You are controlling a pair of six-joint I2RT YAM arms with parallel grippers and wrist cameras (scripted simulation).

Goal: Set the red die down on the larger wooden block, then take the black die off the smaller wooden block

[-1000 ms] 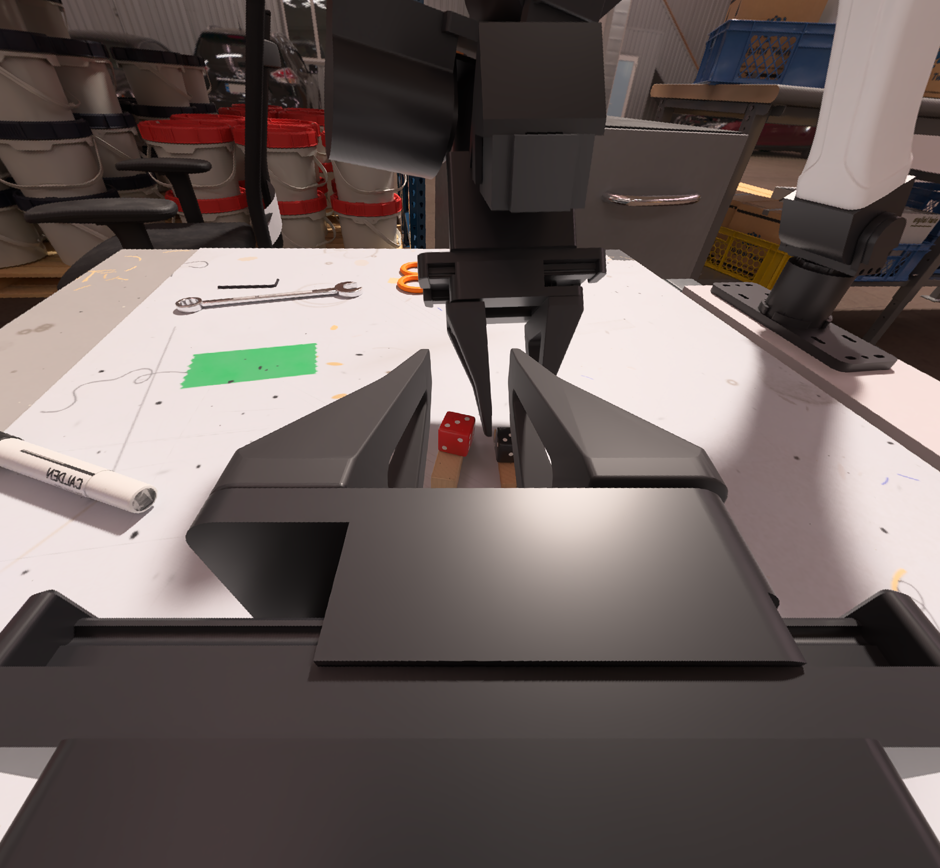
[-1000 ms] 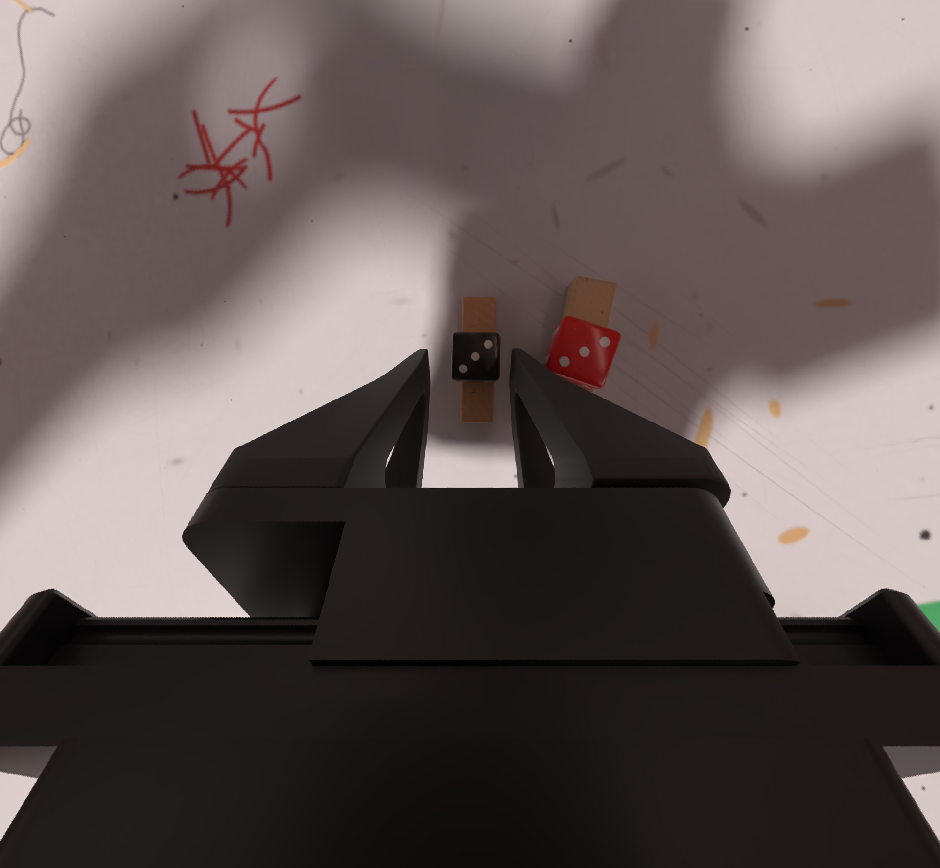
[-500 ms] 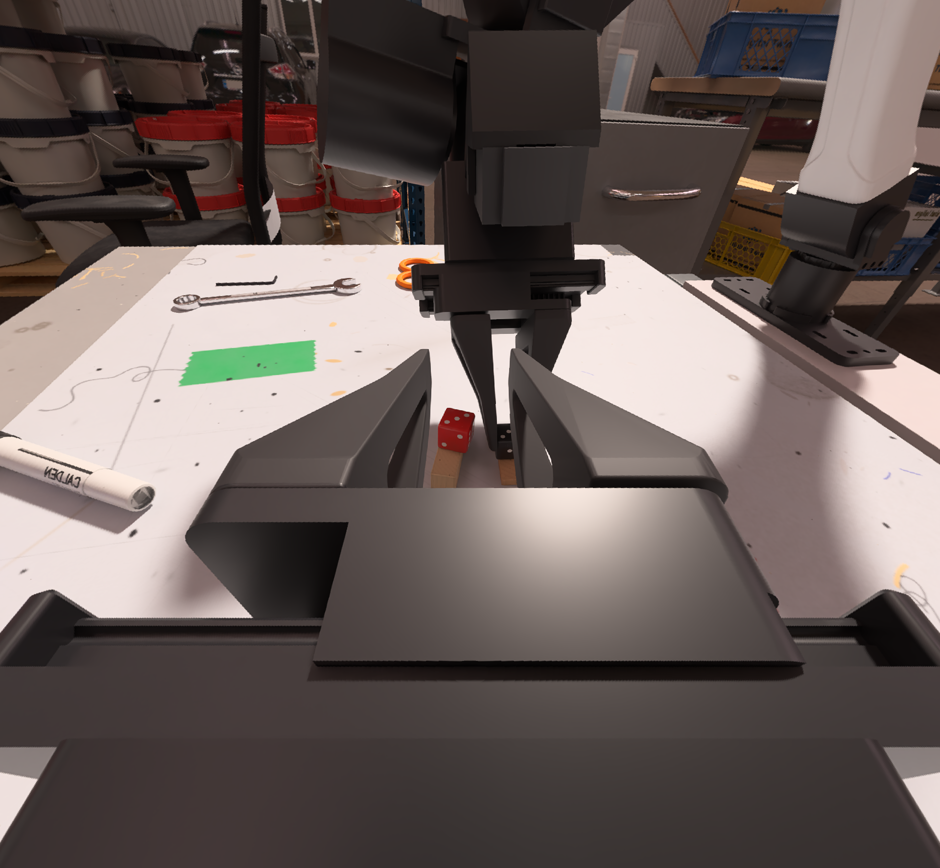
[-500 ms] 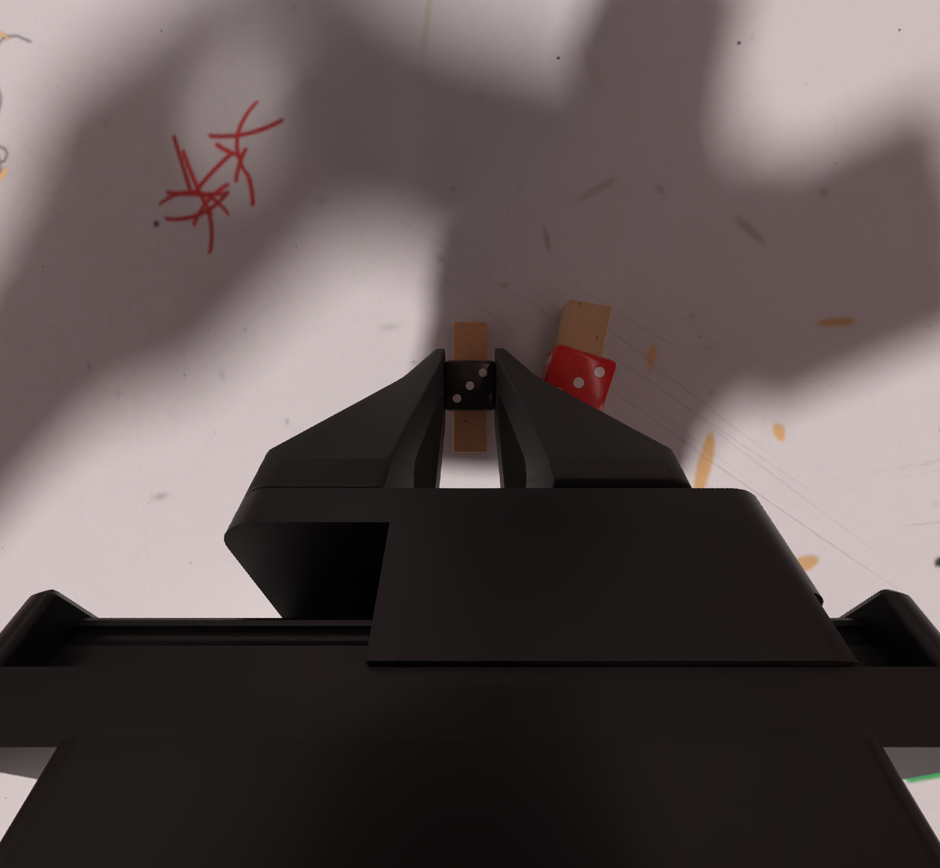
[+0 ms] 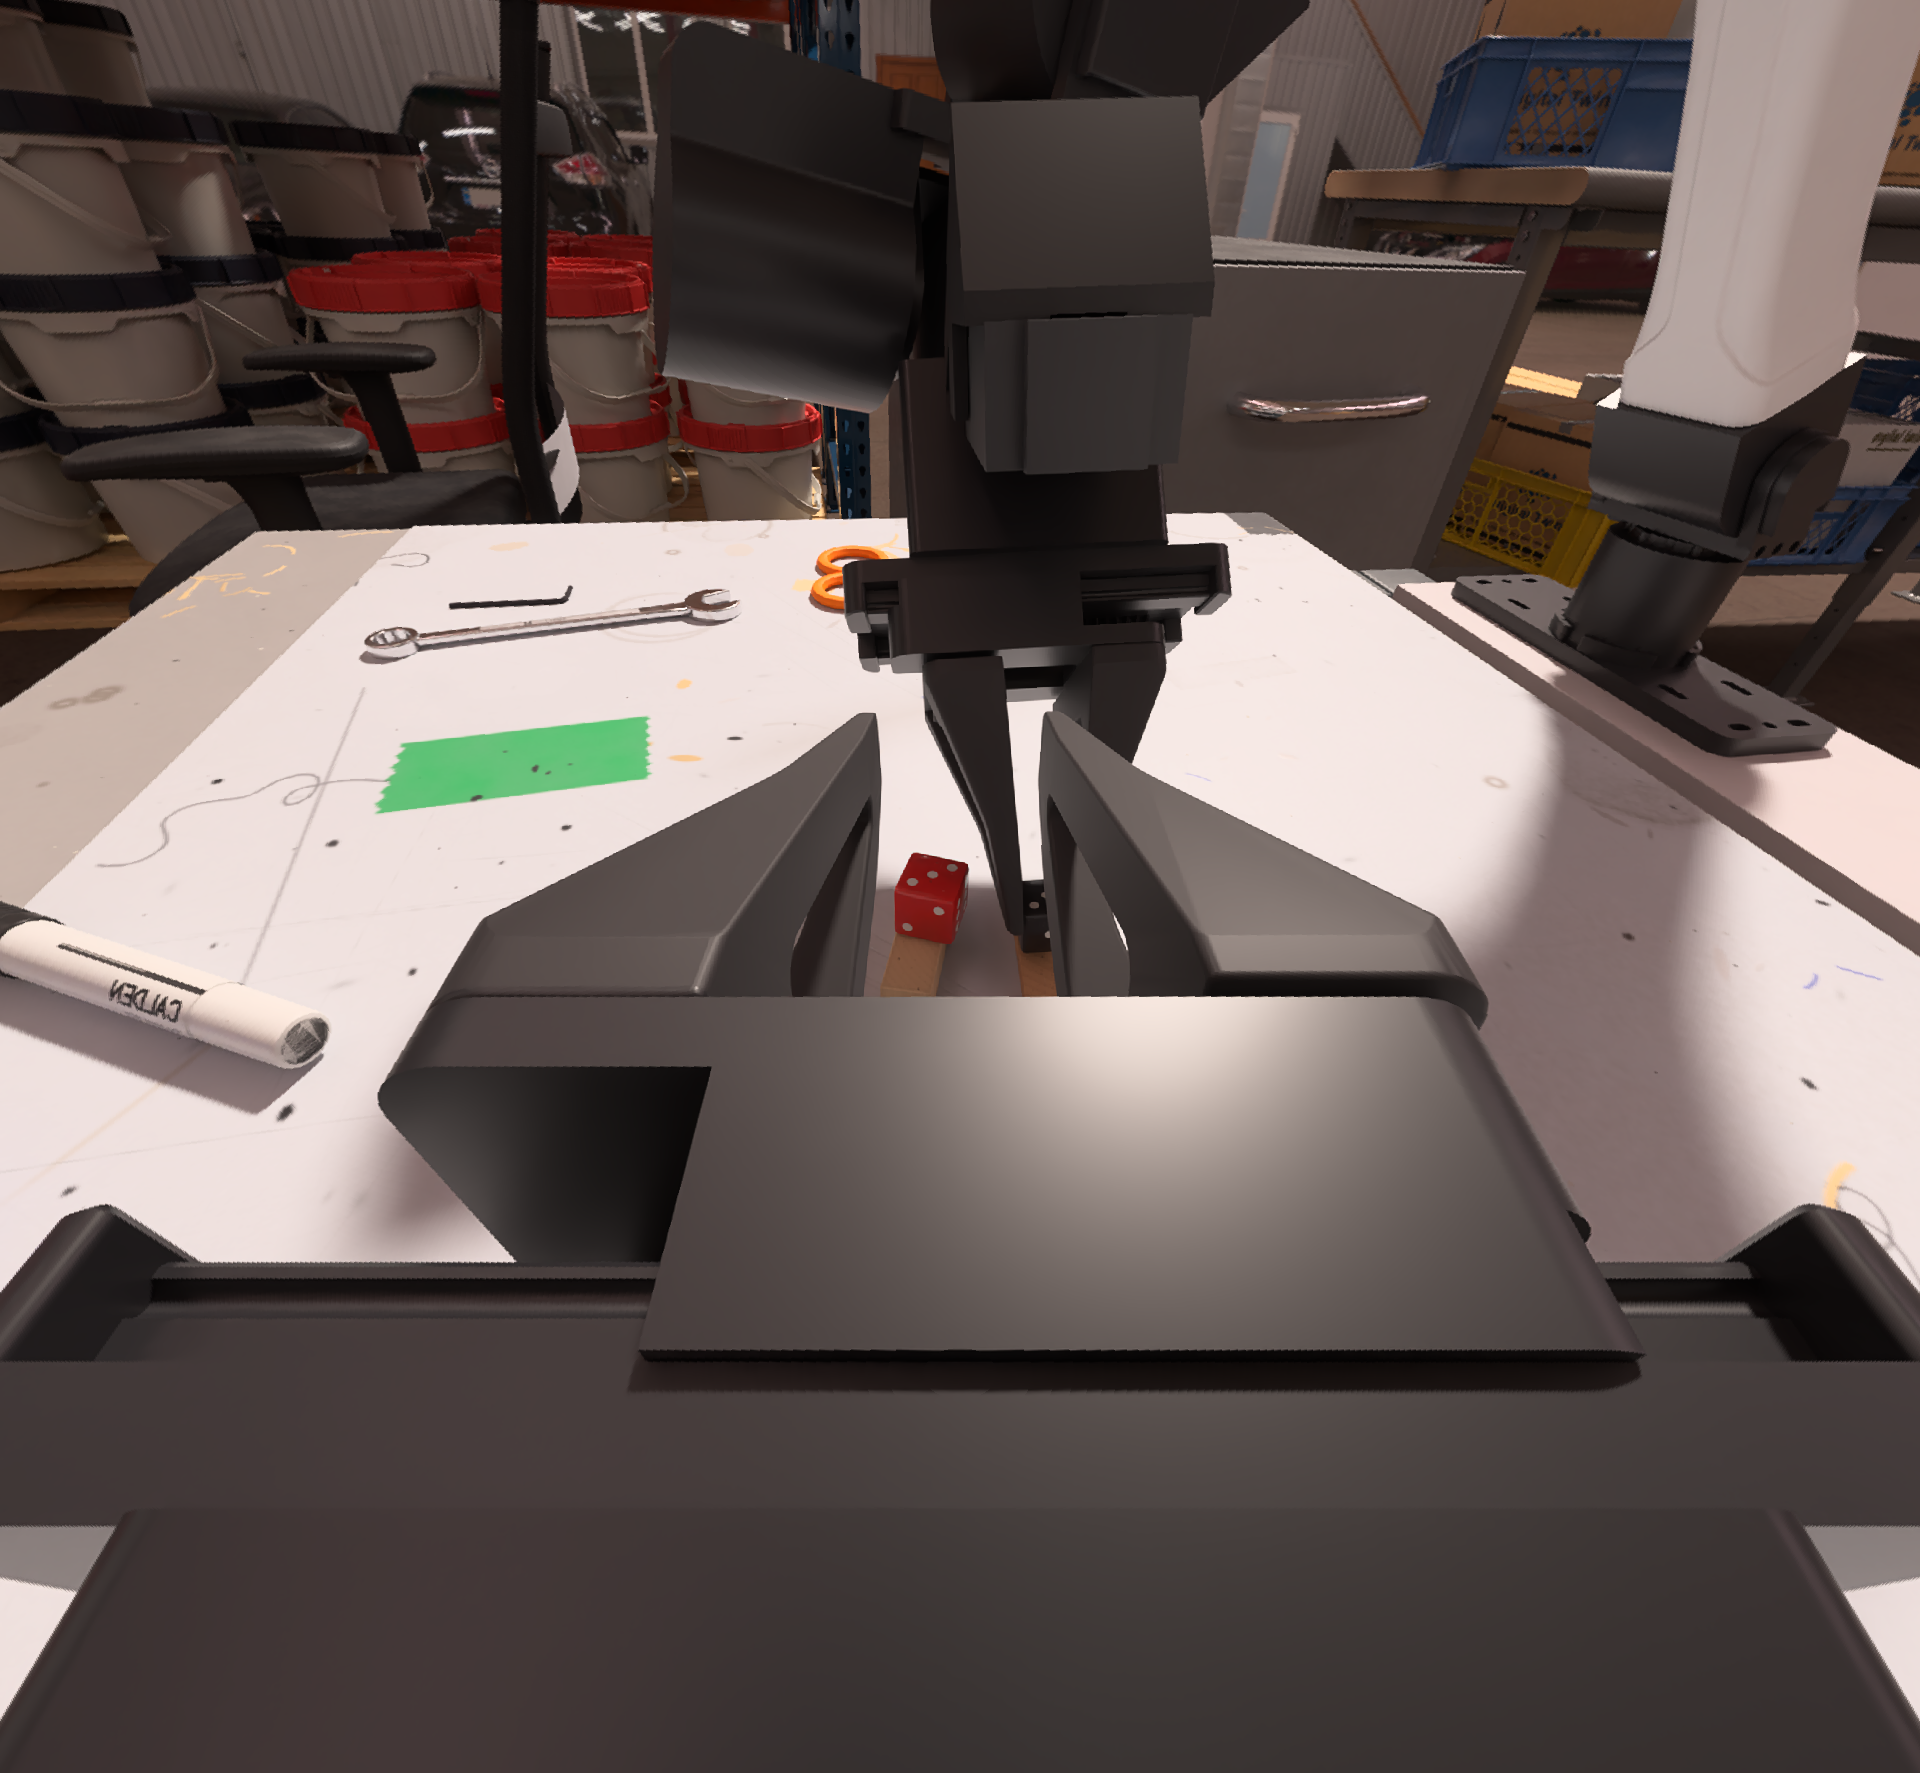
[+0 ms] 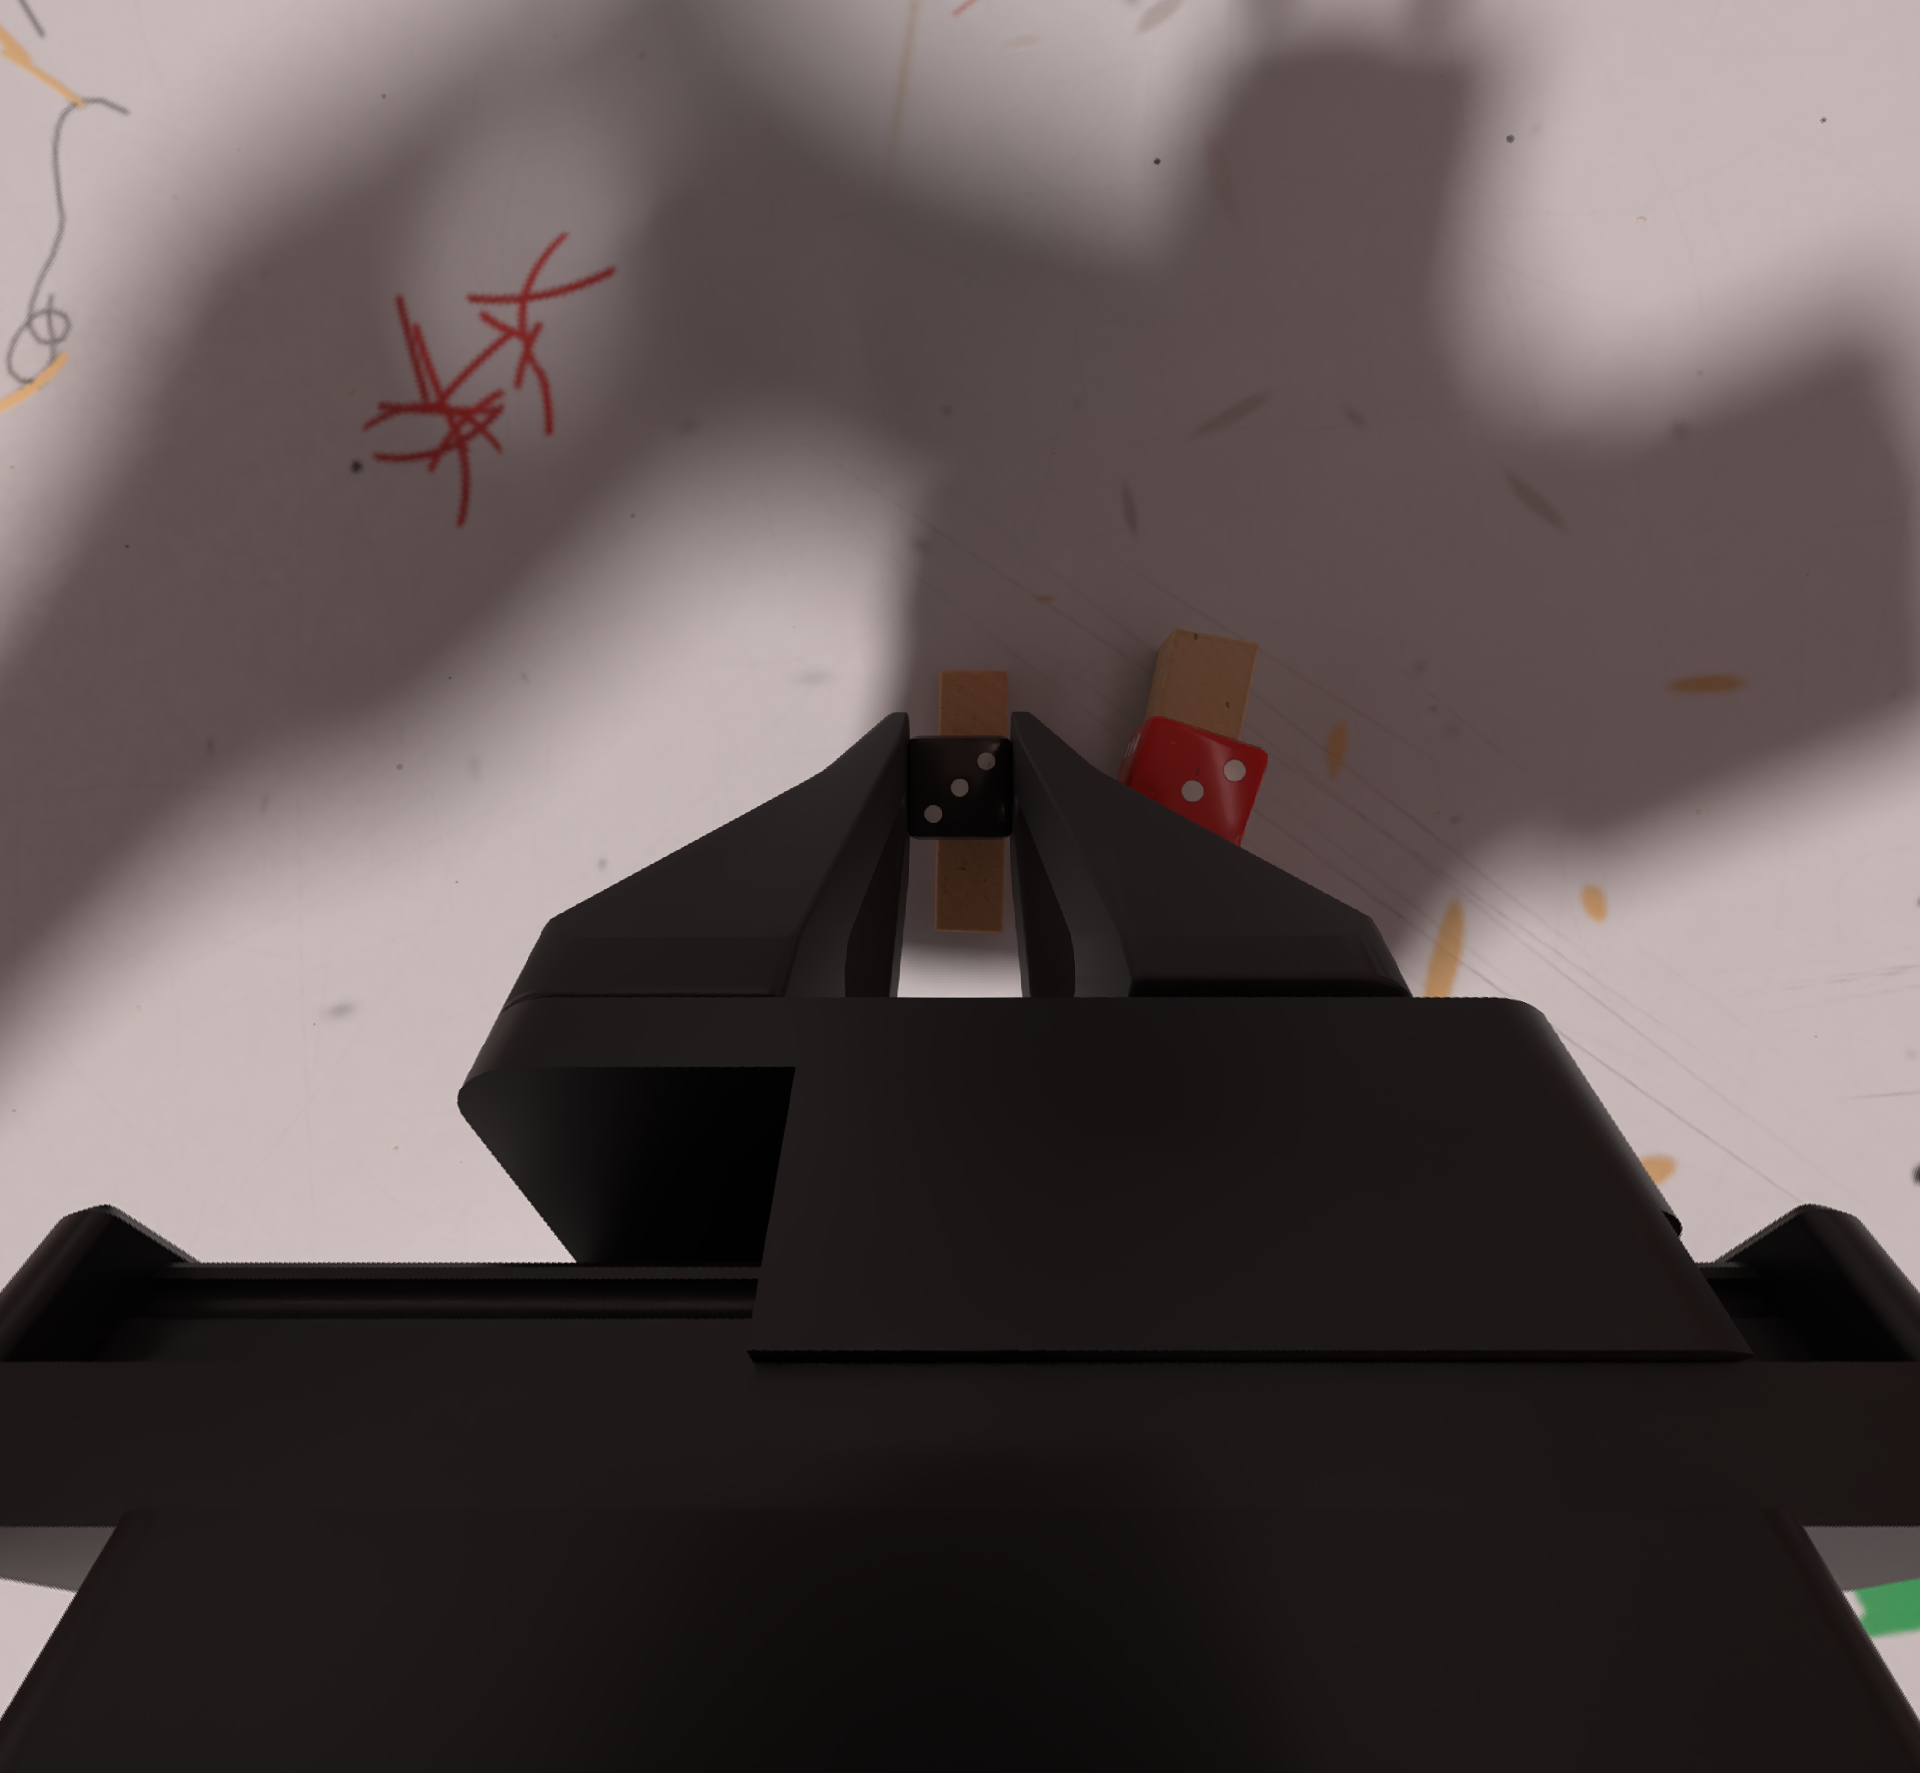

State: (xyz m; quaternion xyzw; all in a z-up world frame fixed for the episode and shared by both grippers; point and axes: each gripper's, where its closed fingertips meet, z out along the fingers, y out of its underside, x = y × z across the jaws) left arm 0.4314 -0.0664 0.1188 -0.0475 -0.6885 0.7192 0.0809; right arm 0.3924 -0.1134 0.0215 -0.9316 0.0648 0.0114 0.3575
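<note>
— Right wrist view: the right gripper (image 6: 961, 767) points straight down, its two fingers pressed against opposite sides of the black die (image 6: 958, 786), which sits on the smaller wooden block (image 6: 971, 876). Is the die off the wood yet?

— Cannot tell; it lies directly over the block, whose long axis runs fore and aft between the fingers, so the way out looks to be straight up.

— And the red die (image 6: 1195, 780)?

— Just to the right, resting on the near end of the larger wooden block (image 6: 1203, 679), close to one finger.

— Left gripper (image 5: 961, 876)?

— Spread wide, holding nothing, low over the table (image 5: 1351, 840), both dice beyond its tips.
</note>
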